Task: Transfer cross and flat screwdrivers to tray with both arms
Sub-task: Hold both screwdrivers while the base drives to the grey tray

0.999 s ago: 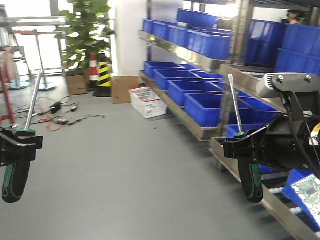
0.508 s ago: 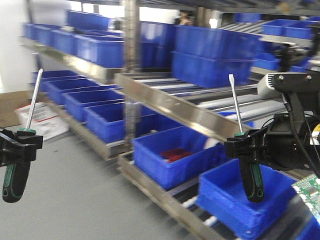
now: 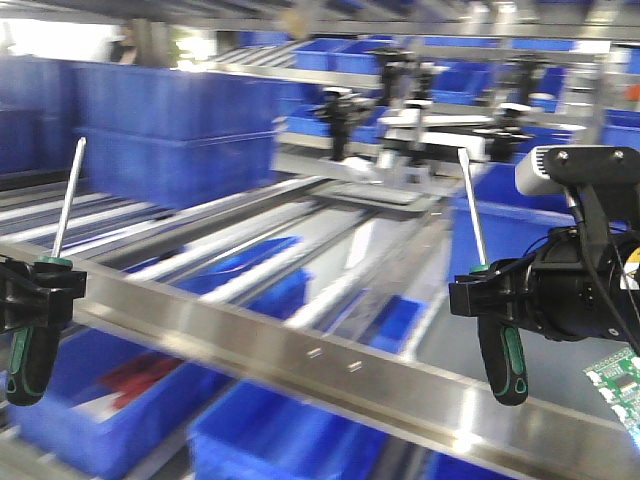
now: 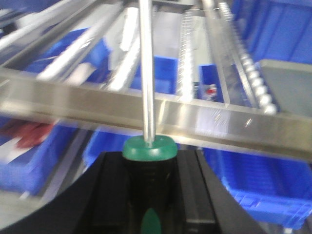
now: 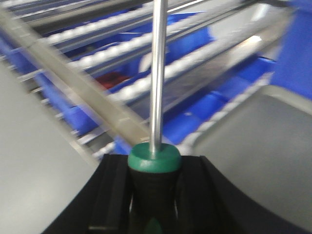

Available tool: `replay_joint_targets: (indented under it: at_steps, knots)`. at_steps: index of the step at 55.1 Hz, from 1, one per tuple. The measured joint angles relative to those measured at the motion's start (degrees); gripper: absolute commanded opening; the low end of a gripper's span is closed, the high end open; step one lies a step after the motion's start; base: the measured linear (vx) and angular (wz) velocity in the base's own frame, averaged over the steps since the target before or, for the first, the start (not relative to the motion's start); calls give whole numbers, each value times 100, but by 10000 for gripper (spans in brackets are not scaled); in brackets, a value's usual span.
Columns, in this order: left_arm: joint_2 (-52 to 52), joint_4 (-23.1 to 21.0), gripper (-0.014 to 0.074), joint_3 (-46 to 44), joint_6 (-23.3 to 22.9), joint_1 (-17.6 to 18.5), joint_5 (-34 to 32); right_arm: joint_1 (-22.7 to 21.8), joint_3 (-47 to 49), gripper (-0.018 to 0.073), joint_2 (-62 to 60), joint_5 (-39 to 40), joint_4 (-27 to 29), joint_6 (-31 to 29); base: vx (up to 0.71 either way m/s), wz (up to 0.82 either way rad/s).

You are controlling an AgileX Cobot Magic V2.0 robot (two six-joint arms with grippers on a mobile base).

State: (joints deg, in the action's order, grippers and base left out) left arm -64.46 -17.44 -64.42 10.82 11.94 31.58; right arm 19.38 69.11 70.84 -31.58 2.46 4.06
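Two screwdrivers with black and green handles are held upright, shafts pointing up. My left gripper (image 3: 35, 290) is shut on the handle of one screwdriver (image 3: 28, 360) at the left edge. The left wrist view shows its green collar and steel shaft (image 4: 146, 73) rising from between the fingers of the left gripper (image 4: 148, 168). My right gripper (image 3: 490, 295) is shut on the other screwdriver (image 3: 505, 365). Its shaft (image 5: 157, 73) stands up from the right gripper (image 5: 155, 170). A grey, low-rimmed tray (image 5: 258, 141) lies on the rack to the right and is also in the left wrist view (image 4: 287, 83).
A steel roller rack (image 3: 300, 345) crosses close in front, with its front rail level with both handles. Blue plastic bins (image 3: 170, 140) sit on and under its lanes, and one low bin (image 3: 130, 390) holds something red. Grey floor (image 5: 34, 161) shows at the left of the right wrist view.
The view has swung from open floor onto the shelving, and the rack rail is now much closer. Both grippers and their screwdrivers keep the same place and pose in the front view.
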Motion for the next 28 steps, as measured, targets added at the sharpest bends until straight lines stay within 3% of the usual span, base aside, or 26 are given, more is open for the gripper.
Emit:
replay_joint_targets:
  at_steps: [28]
  knots:
    - [0, 0, 3, 0, 0, 0, 0, 0, 0, -8, 0, 0, 0, 0, 25, -57]
